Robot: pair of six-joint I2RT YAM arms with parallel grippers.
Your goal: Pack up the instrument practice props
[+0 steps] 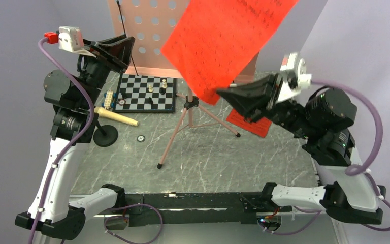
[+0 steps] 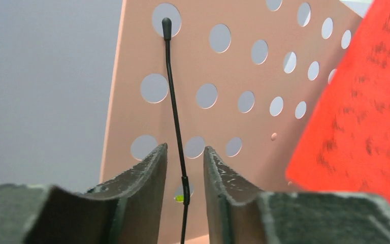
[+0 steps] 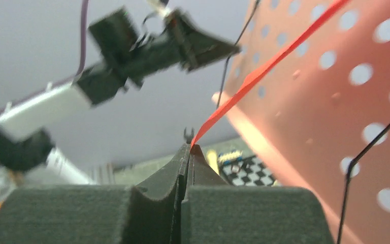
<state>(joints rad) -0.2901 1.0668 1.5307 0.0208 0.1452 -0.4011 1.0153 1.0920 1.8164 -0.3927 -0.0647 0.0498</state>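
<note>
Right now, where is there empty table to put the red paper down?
The near strip of table, between the music stand's legs and the arm bases, is bare. The back is crowded: chessboard, microphone, another red page.

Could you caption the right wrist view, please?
Right tool pinches a red sheet beside the pink perforated stand.

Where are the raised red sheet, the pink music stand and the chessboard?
raised red sheet (image 1: 223,40): top external view, middle of the page.
pink music stand (image 1: 146,29): top external view, perforated plate.
chessboard (image 1: 137,86): top external view, checkered squares.
</note>
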